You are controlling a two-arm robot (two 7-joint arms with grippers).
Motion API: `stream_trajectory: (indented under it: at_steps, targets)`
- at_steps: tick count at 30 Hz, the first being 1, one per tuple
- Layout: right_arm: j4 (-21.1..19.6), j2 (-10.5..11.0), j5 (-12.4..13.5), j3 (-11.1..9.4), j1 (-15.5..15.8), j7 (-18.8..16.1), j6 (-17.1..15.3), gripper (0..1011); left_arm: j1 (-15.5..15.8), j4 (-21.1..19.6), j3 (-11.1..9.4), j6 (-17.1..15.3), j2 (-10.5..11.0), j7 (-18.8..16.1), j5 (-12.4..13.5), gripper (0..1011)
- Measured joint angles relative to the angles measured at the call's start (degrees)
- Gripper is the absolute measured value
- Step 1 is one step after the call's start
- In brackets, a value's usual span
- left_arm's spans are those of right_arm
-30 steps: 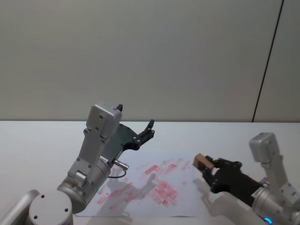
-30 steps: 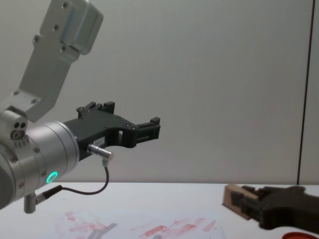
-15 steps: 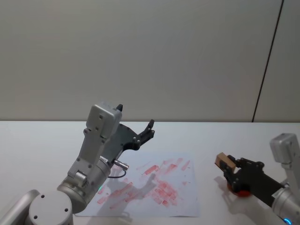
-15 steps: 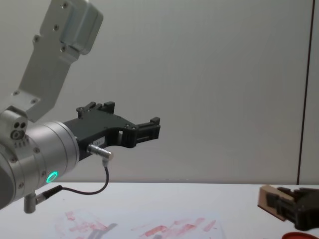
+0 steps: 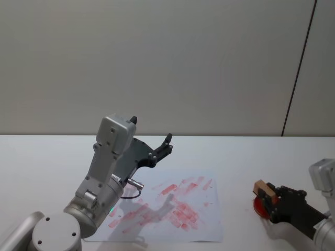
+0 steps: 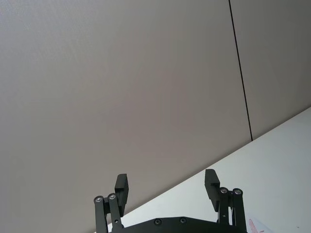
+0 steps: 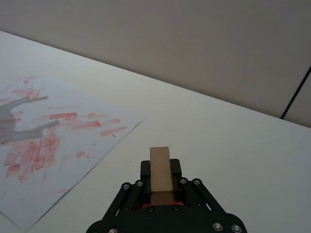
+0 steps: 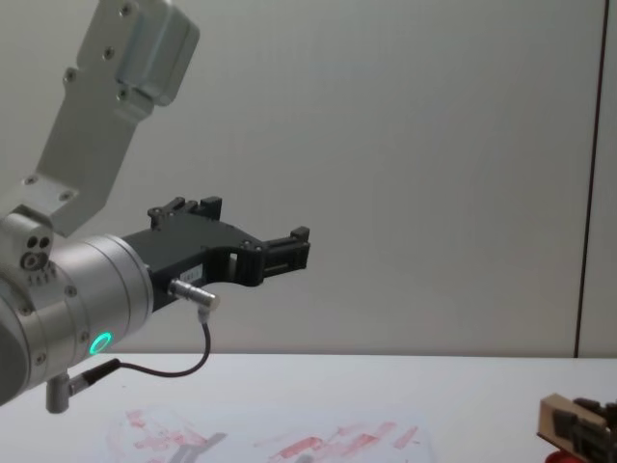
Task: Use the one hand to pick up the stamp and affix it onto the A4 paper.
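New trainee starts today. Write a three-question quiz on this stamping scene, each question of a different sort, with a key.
1. True or false: the right gripper is shut on the small tan wooden block stamp.
2. Which thing lies directly under the held stamp? A) the white A4 paper with red stamp smears B) the flat red round pad C) the bare white table
3. Fill in: the left gripper, raised above the paper, has its fingers ____.

Key: 1 true. 2 B; in the head view the stamp sits over the red pad, right of the paper. 3 open; the left wrist view shows the two fingertips apart with nothing between.
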State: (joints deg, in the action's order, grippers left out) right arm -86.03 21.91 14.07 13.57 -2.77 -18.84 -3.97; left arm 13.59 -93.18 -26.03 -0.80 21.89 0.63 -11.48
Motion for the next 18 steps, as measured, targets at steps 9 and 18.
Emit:
stream_trajectory:
  at_steps: [9,18]
  targets:
    - [2.19,0.05,-0.62,-0.23,-0.31,0.91,0.57,220,0.00,0.00,0.00,0.00,0.00,0.00,0.00,1002]
    - [3.82,-0.05,-0.77,-0.34,-0.77,1.09,0.75,264,0.00,0.00,0.00,0.00,0.00,0.00,0.00,1002]
